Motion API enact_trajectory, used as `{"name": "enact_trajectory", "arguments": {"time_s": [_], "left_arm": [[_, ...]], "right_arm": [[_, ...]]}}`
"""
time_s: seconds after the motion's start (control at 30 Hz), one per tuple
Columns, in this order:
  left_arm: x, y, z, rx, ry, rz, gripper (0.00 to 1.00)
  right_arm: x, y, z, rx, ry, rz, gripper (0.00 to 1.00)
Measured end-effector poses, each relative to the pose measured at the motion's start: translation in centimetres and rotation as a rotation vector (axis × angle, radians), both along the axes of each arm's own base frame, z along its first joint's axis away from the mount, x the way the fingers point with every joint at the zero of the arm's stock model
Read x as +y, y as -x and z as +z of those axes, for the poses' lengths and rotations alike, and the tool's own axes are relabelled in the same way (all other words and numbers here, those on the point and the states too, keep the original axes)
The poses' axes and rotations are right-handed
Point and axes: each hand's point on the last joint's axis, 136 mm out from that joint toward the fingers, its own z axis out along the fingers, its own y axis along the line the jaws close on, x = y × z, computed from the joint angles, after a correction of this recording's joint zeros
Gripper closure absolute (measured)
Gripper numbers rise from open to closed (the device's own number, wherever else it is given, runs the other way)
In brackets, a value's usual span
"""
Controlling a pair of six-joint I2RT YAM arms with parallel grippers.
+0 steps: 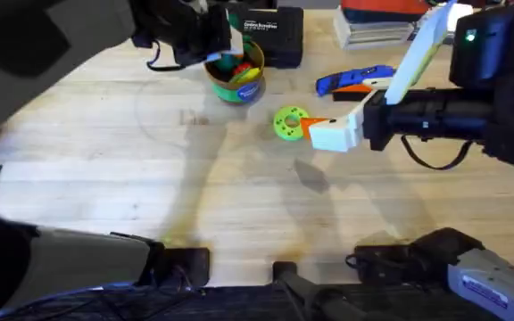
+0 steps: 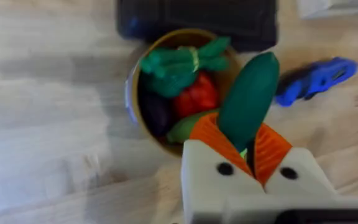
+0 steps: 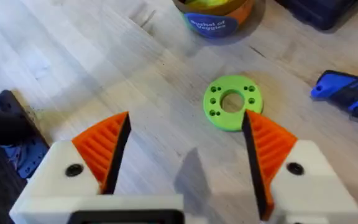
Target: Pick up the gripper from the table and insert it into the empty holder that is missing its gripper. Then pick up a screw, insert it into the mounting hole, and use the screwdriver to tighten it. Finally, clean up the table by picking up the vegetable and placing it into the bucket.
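The left tool [image 2: 248, 163] pinches the vegetable [image 2: 247, 99] by its lower end, long axis tilted up over the bucket [image 2: 143, 81]. On the bench [image 1: 105, 152], the right tool [image 3: 185, 155] gapes wide above the green ring [image 3: 232, 102], the screwdriver [image 1: 355, 80] beyond.

I get even, fairly bright light on the table [image 1: 105, 160], with soft shadows pooling at the overhead frame's centre. The left arm [image 1: 34, 36] smears dark and blurred across the upper left. My left wrist view is soft in the background; the vegetable [image 2: 248, 99] looks clear in outline.
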Motion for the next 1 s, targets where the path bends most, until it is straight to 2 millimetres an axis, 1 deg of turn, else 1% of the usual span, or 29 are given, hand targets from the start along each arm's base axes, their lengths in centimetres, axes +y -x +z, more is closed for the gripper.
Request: {"name": "enact_trajectory", "arguments": {"time_s": [0.1,0.2,0.33,0.47,0.5,0.53,0.6,0.67,0.7,0.77,0.87,0.93,1.0], "left_arm": [[0.5,0.4,-2.8,0.089,-0.039,0.013,0.973],[0.6,0.4,-4.8,0.143,-0.052,0.015,0.836],[0.5,0.4,-4.9,0.149,-0.050,0.014,0.668],[0.5,0.4,-4.8,0.146,-0.051,0.012,0.413],[0.5,0.4,-4.8,0.146,-0.050,0.014,0.362],[0.5,0.3,-4.8,0.143,-0.051,0.012,0.276],[0.5,0.1,-4.4,0.134,-0.047,0.014,0.112],[0.5,0.0,-4.0,0.133,-0.047,0.017,0.052],[0.5,0.0,-3.2,0.140,-0.050,0.017,0.033],[0.5,-0.2,-2.2,0.140,-0.050,0.017,0.029],[0.5,0.1,-0.2,0.155,-0.053,0.017,0.021],[0.7,0.8,1.2,0.181,-0.062,0.012,0.017],[1.0,2.1,2.2,0.226,-0.081,-0.004,0.013]], "right_arm": [[0.0,0.0,0.0,-0.001,0.000,0.000,0.007],[0.0,0.0,0.0,-0.001,0.000,0.000,0.007],[0.0,0.0,0.0,-0.002,-0.001,0.000,0.007],[0.0,0.0,0.0,-0.003,-0.001,0.000,0.007],[0.0,0.0,0.0,-0.003,-0.001,0.000,0.007],[0.0,0.0,0.0,-0.003,-0.001,0.000,0.007],[0.0,-0.1,0.1,-0.005,-0.002,0.000,0.007],[0.1,-0.2,0.2,-0.013,-0.005,0.000,0.007],[0.2,-0.4,0.5,-0.030,-0.010,0.000,0.007],[0.2,-0.6,0.7,-0.041,-0.014,0.000,0.007],[0.2,-0.6,0.8,-0.044,-0.015,0.000,0.007],[0.2,-0.6,0.8,-0.044,-0.015,0.000,0.007],[0.2,-0.6,0.7,-0.039,-0.013,0.000,0.007]]}}
